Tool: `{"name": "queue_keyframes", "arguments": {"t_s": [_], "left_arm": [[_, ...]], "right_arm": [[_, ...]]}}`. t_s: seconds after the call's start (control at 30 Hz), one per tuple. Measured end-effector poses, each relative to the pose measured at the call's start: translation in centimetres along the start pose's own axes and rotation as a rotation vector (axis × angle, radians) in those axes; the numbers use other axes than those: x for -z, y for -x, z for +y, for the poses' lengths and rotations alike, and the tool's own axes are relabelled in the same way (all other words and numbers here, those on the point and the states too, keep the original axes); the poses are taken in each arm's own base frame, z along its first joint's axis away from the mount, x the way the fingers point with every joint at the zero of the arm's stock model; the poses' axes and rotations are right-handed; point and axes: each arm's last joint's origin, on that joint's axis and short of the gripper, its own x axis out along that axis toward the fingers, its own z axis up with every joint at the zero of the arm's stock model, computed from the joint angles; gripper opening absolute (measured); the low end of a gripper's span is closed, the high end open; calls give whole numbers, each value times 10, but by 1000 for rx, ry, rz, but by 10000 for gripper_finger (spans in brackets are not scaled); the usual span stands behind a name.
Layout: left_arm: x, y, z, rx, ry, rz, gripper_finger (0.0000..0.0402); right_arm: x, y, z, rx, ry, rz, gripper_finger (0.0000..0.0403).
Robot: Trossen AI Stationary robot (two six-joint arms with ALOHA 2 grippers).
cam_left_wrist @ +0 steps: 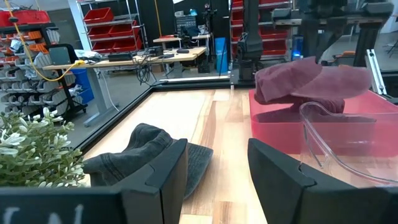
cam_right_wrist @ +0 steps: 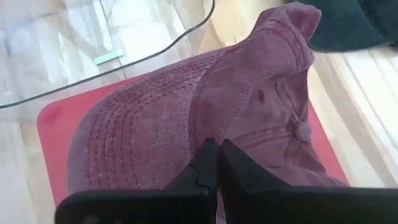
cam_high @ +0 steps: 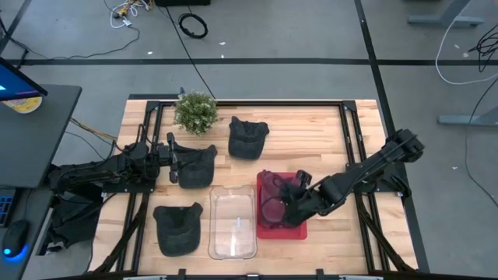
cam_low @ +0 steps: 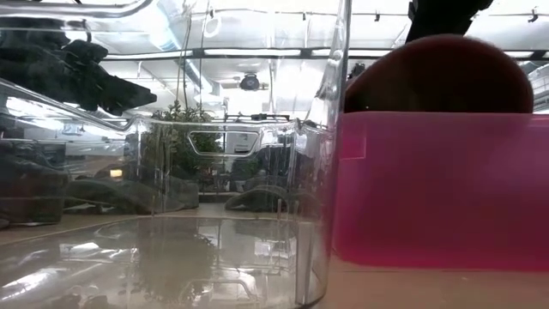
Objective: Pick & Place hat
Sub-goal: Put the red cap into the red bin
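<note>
A maroon hat (cam_high: 272, 194) sits over the red bin (cam_high: 299, 229); its top rises above the bin's rim in the low view (cam_low: 437, 73) and the left wrist view (cam_left_wrist: 308, 84). My right gripper (cam_right_wrist: 214, 155) is shut on it from above the bin. Three dark caps lie flat on the table: one by the plant (cam_high: 247, 138), one at mid-left (cam_high: 196, 165), one near the front edge (cam_high: 177, 228). My left gripper (cam_left_wrist: 217, 171) is open and level at the mid-left cap's left side; a dark cap (cam_left_wrist: 140, 152) shows past its finger. My right gripper pinches the maroon hat's crown (cam_right_wrist: 233, 134) between its two shut fingers, close to where the stitched brim (cam_right_wrist: 130, 134) meets it. The fingers slant down at it from the table's right. The hat bulges up above the red bin's rim, and the bin wall hides its lower part.
A clear plastic bin (cam_high: 232, 222) stands just left of the red bin and fills the low view's foreground (cam_low: 171, 215). A small potted plant (cam_high: 196, 111) stands at the far edge. Black frame rails (cam_high: 350, 140) run along both table sides.
</note>
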Motion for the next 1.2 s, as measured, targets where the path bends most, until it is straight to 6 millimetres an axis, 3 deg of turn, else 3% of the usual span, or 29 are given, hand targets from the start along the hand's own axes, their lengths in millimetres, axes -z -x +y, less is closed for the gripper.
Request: {"name": "queue_keyframes", "arguments": {"t_s": [0.63,0.9,1.2], "left_arm": [[0,0,0,-1,0,0,172],[0,0,0,-1,0,0,172],[0,0,0,0,0,0,172]], "right_arm": [[2,-43,18,-72,85,113,3],[0,-69,12,-82,-12,254,4],[-2,-75,7,-82,-54,296,4]]}}
